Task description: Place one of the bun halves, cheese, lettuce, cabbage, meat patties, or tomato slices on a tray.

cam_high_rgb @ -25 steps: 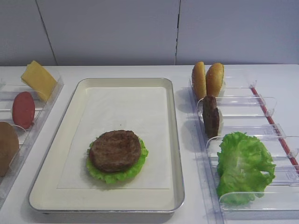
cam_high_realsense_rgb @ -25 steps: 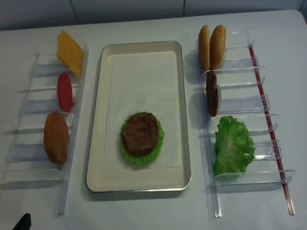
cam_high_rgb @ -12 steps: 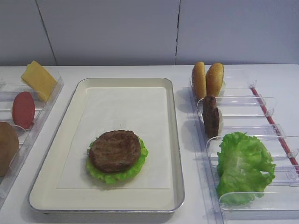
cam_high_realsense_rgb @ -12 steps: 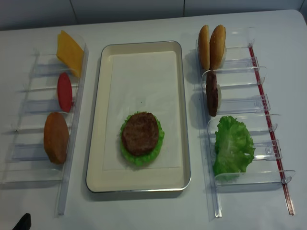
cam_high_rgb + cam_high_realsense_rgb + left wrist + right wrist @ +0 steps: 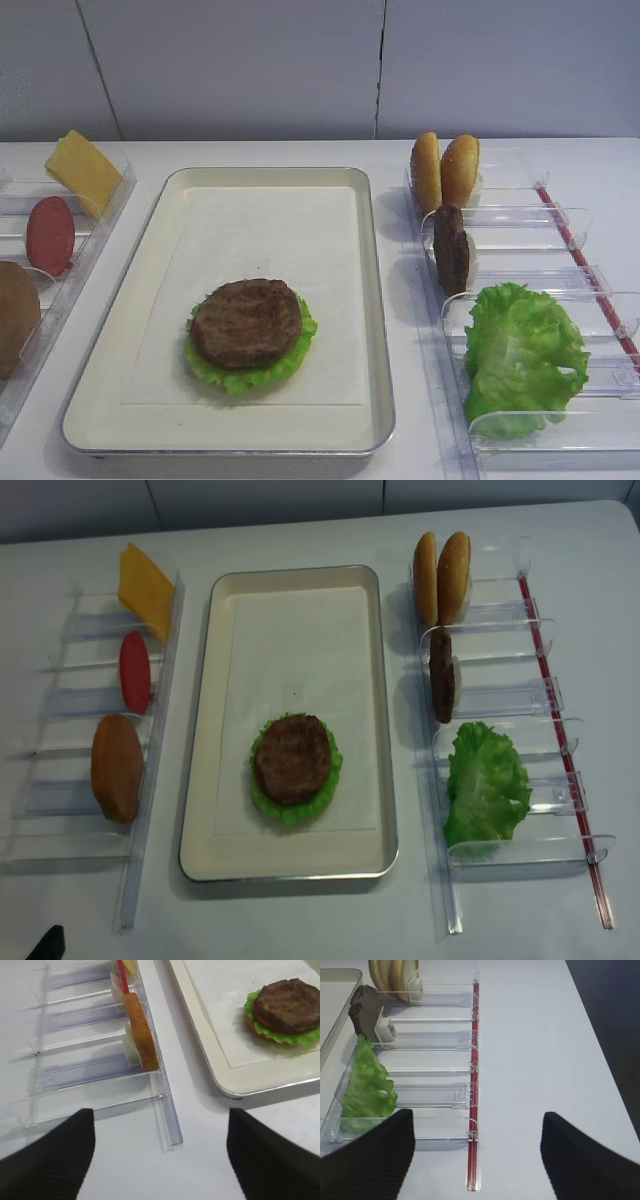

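The cream tray [image 5: 375, 300] [image 5: 200, 730] holds a stack: a meat patty [image 5: 246, 322] [image 5: 287, 999] on lettuce, with red tomato and a bun edge showing beneath. In the left holder stand the cheese [image 5: 145, 578], a tomato slice [image 5: 134, 672] and a breaded patty [image 5: 117, 767] [image 5: 141, 1032]. The right holder carries two bun halves [image 5: 442, 577], a second meat patty [image 5: 441, 676] and loose lettuce [image 5: 485, 783] [image 5: 367, 1085]. Cabbage is out of view. My left gripper [image 5: 160, 1120] hangs open over bare table near the left holder's front end. My right gripper [image 5: 475, 1125] is open above the right holder's front end, holding nothing.
Clear plastic holders flank the tray, the left one [image 5: 167, 1120] and the right one with a red strip [image 5: 474, 1110] along its outer side. The table's right edge [image 5: 600, 1045] drops off to dark floor. A grey wall [image 5: 300, 60] stands behind the table.
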Motion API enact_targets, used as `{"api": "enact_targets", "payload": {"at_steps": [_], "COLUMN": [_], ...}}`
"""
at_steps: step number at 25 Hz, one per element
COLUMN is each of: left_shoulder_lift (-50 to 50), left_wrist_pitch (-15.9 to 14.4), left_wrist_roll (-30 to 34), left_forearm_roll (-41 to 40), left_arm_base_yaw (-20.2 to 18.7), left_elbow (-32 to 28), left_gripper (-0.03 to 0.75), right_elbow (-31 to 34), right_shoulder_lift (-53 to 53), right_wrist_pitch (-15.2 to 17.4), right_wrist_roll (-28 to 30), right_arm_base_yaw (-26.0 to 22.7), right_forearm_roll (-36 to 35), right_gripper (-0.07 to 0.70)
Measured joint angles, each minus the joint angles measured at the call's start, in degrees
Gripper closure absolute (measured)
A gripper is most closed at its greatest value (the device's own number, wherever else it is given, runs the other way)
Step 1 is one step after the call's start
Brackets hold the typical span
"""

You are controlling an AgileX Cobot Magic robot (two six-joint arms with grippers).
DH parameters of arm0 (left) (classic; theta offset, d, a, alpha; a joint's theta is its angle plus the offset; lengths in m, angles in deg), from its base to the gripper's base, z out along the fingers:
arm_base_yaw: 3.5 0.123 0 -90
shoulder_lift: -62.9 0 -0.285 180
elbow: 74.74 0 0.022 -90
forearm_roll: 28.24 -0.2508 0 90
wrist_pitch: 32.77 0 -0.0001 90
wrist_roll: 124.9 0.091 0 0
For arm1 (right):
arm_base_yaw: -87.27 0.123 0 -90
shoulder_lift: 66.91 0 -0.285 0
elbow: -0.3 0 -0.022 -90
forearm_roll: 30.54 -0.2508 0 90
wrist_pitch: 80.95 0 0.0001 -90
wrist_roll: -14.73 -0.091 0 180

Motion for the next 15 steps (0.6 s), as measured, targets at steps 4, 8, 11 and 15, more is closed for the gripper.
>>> {"api": "enact_targets", "payload": {"at_steps": [4, 8, 11, 15], "left_shoulder_lift": [0.0, 0.0, 0.0, 0.0], "left_wrist_pitch": [0.0, 0.0, 0.0, 0.0], "left_wrist_roll": [0.0, 0.0, 0.0, 0.0], "left_forearm_roll": [0.0, 0.0, 0.0, 0.0], "left_arm_base_yaw": [0.0, 0.0, 0.0, 0.0], "left_elbow": [0.0, 0.0, 0.0, 0.0], "left_gripper": [0.204, 0.204, 0.204, 0.204], "right_elbow": [0.0, 0.0, 0.0, 0.0], "right_shoulder_lift": [0.0, 0.0, 0.0, 0.0], "right_wrist_pitch": [0.0, 0.0, 0.0, 0.0], "right_wrist_roll": [0.0, 0.0, 0.0, 0.0], "right_arm_base_yaw": [0.0, 0.0, 0.0, 0.0], "right_forearm_roll": [0.0, 0.0, 0.0, 0.0], "right_gripper": [0.073, 0.073, 0.073, 0.073]}}
